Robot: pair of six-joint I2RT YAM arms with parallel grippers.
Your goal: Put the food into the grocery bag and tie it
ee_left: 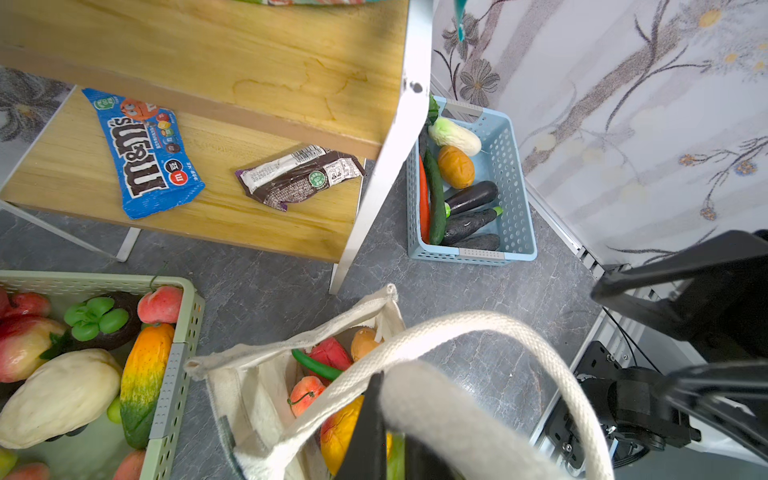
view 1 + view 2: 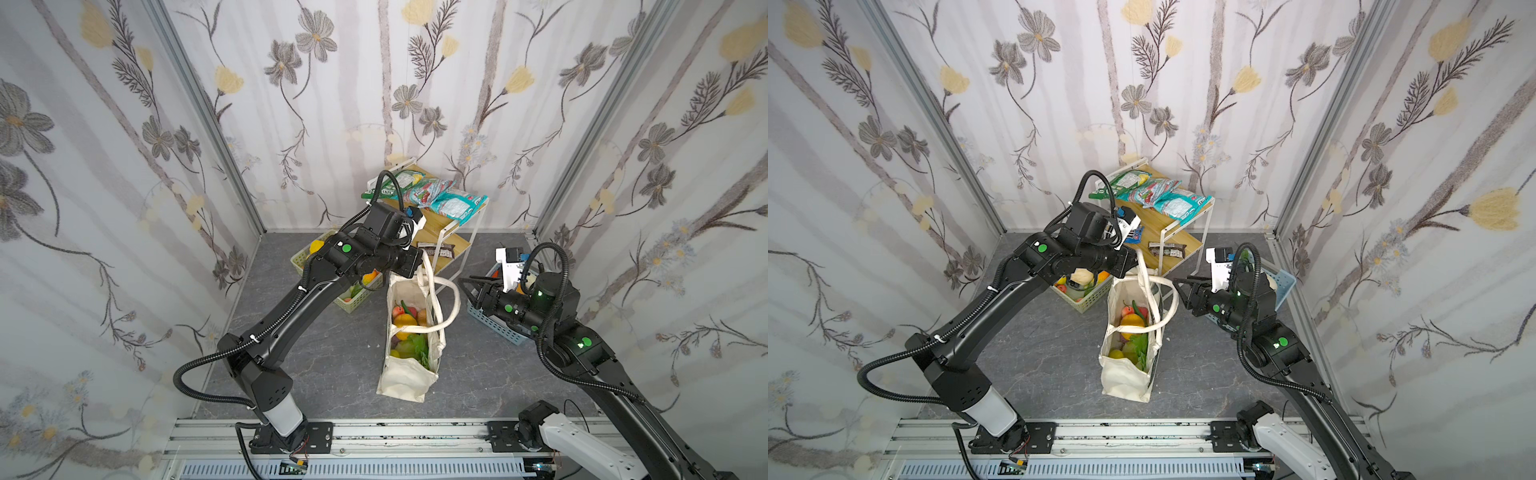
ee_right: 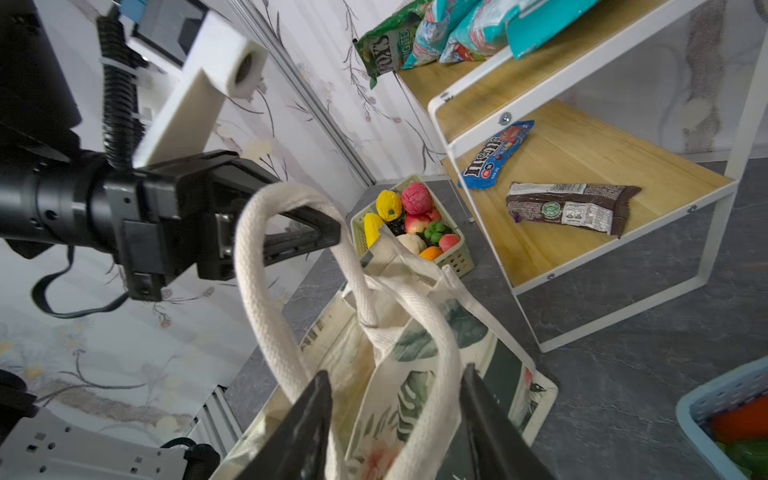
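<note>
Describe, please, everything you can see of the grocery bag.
The grocery bag is a cream canvas tote with leaf print and a dark green band. It stands open on the grey floor, filled with toy fruit. One thick white rope handle is held up by the shut left gripper; the other handle passes between the jaws of the open right gripper.

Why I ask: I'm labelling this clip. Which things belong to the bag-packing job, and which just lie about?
Job: grocery bag, food inside it, rope handle, left gripper, right gripper.
Lying about: snack packets, M&M's packet, brown candy bar, shelf.
</note>
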